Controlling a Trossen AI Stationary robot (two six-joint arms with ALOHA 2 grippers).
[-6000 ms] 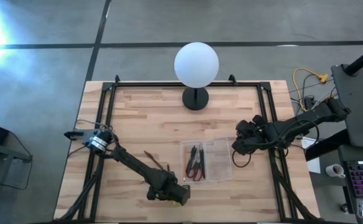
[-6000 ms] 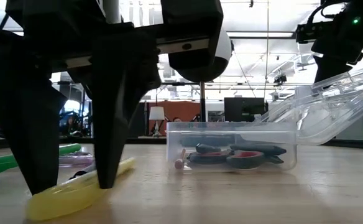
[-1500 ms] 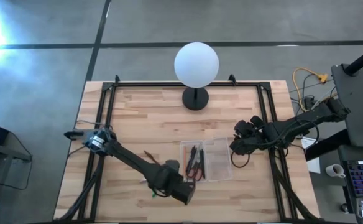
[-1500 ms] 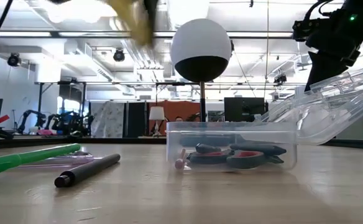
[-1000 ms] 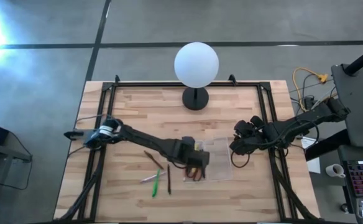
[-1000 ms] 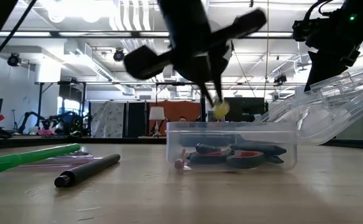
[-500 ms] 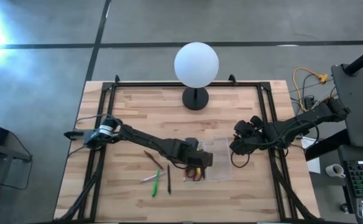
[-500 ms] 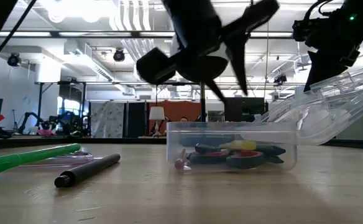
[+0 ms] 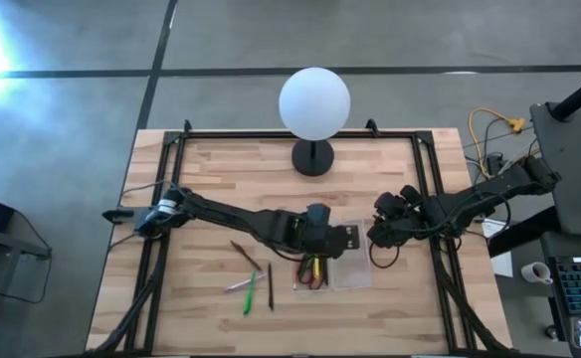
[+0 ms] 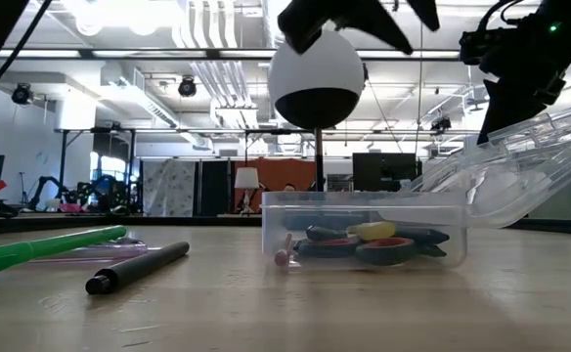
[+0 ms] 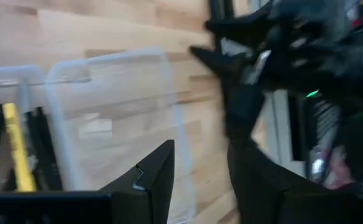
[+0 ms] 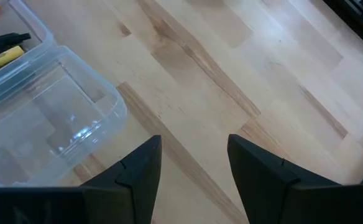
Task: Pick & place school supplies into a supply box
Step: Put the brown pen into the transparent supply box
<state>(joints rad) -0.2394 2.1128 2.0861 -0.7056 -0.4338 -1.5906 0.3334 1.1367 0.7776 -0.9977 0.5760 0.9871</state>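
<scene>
The clear supply box [image 9: 331,261] sits mid-table with its lid [image 10: 520,156] tilted up toward the right. Inside lie a yellow pen [image 9: 313,267] [image 10: 373,231], dark pens and red-handled scissors [image 10: 388,244]. My left gripper [image 9: 348,239] [image 11: 200,147] hovers open above the box and holds nothing. My right gripper [image 9: 374,236] [image 12: 194,140] is open at the lid's free edge. A green pen [image 9: 250,293], a pale pen [image 9: 238,285], a dark pen [image 9: 270,290] and a brown pencil [image 9: 245,256] lie flat on the table, left of the box. My right gripper stands beside the raised lid's free edge [image 12: 116,102], its fingers pointing down at the table. Whether a finger touches the lid, I cannot tell.
A white globe lamp [image 9: 314,104] on a black stand rises at the table's far edge, behind the box. Bare wood lies near and left of the loose pens. Black frame rails [image 9: 167,189] run along the table's left and right sides.
My left gripper, over the box, let go of the yellow pen, which dropped and now lies in the box on the other items. The gripper then rose and shifted a little toward the table's right, over the lid.
</scene>
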